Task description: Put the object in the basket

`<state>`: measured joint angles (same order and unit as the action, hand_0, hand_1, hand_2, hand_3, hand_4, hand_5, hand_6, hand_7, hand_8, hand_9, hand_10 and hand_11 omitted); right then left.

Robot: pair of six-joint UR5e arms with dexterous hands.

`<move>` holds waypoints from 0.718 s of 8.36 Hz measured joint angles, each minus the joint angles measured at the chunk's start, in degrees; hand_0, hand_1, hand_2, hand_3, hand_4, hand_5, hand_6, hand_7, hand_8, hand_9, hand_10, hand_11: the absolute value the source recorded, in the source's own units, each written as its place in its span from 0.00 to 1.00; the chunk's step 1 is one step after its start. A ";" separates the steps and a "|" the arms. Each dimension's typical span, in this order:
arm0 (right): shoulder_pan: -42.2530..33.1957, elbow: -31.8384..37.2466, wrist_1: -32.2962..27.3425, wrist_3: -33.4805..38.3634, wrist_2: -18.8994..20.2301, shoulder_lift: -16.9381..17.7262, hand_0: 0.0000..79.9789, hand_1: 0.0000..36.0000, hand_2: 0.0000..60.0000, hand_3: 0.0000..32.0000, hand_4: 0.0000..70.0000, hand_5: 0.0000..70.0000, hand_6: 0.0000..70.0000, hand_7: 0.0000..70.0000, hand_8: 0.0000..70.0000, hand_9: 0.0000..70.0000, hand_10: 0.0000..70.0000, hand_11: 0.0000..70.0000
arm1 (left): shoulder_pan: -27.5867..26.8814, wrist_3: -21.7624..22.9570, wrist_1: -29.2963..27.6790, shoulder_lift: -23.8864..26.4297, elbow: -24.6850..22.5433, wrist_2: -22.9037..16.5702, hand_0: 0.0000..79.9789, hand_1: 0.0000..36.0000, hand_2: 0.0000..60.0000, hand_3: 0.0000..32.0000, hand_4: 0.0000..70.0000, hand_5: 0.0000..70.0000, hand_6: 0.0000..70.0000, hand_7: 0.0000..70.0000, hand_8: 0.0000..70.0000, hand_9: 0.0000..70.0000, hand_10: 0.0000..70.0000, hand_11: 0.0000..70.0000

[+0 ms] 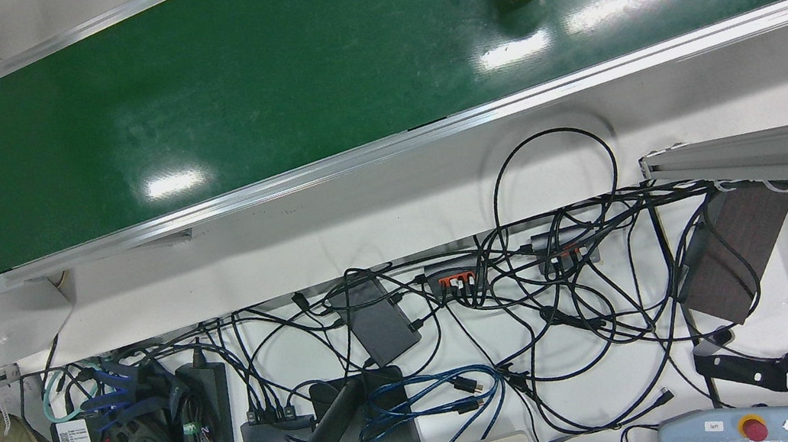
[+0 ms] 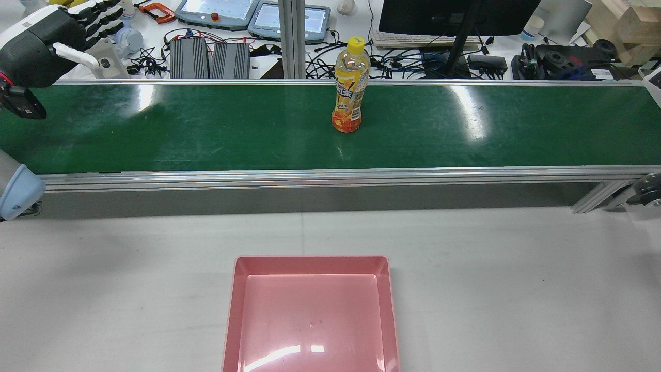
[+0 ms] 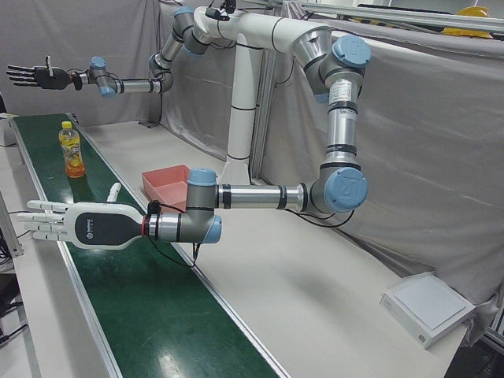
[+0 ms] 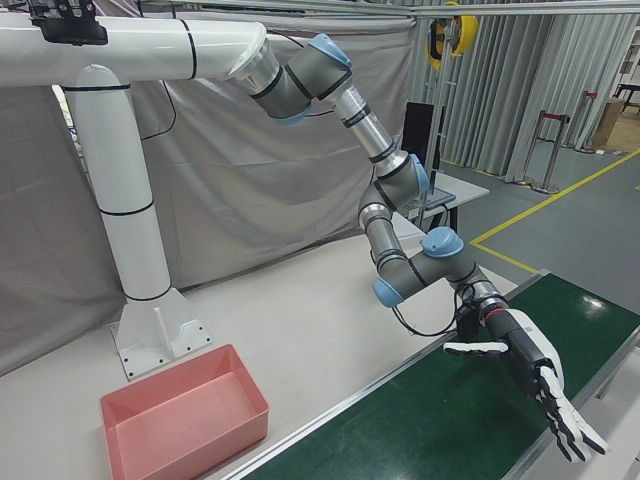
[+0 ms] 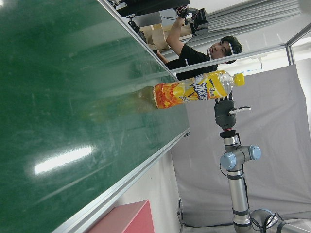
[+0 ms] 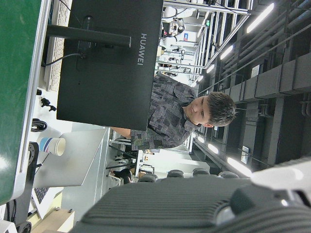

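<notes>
**Bottle upright on belt, basket empty**

Bottle [image 2: 350,88]: clear plastic, orange drink, yellow cap, standing upright mid-belt [image 2: 206,129]. Basket [image 2: 311,313]: pink, square, shallow, empty, on the white table, well apart from the bottle.

Bottle [image 2: 350,85] upright on conveyor belt [image 2: 206,129], approx mid-length, nearer far edge. Basket [image 2: 311,312] on surface [image 2: 516,289] in front of belt, robot side, roughly in line w/ bottle. Left hand [image 2: 49,39] above belt's left end, right hand [image 3: 33,75] above opposite end; bottle between.
</notes>
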<state>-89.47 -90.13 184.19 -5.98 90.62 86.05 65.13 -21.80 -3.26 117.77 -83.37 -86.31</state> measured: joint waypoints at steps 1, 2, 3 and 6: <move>0.00 0.02 -0.01 0.00 0.00 0.00 0.00 0.00 0.00 0.00 0.00 0.00 0.00 0.00 0.00 0.00 0.00 0.00 | 0.00 0.00 0.00 0.00 0.01 0.00 0.64 0.23 0.00 0.00 0.20 0.05 0.00 0.00 0.05 0.10 0.08 0.14; 0.00 0.03 -0.03 0.00 0.00 0.00 0.00 0.00 0.00 0.00 0.00 0.00 0.00 0.00 0.00 0.00 0.00 0.00 | 0.00 0.00 0.00 0.00 0.03 0.00 0.65 0.24 0.00 0.00 0.20 0.06 0.00 0.00 0.05 0.10 0.08 0.13; 0.00 0.04 -0.02 0.00 0.00 0.00 0.00 0.00 0.00 0.00 0.00 0.00 0.00 0.00 0.00 0.00 0.00 0.00 | 0.00 0.00 0.00 0.00 0.04 0.00 0.65 0.24 0.00 0.00 0.21 0.06 0.00 0.00 0.05 0.10 0.08 0.13; 0.00 0.01 0.03 0.00 0.00 0.02 0.00 0.00 0.00 0.00 0.00 0.00 0.00 0.00 0.00 0.00 0.00 0.00 | -2.76 0.03 1.77 2.75 -0.02 0.00 0.65 0.22 0.00 0.00 0.21 0.06 0.00 0.00 0.05 0.10 0.08 0.13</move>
<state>-89.47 -90.11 184.21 -5.98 90.62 86.06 62.37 -21.76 -1.49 120.53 -83.39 -86.31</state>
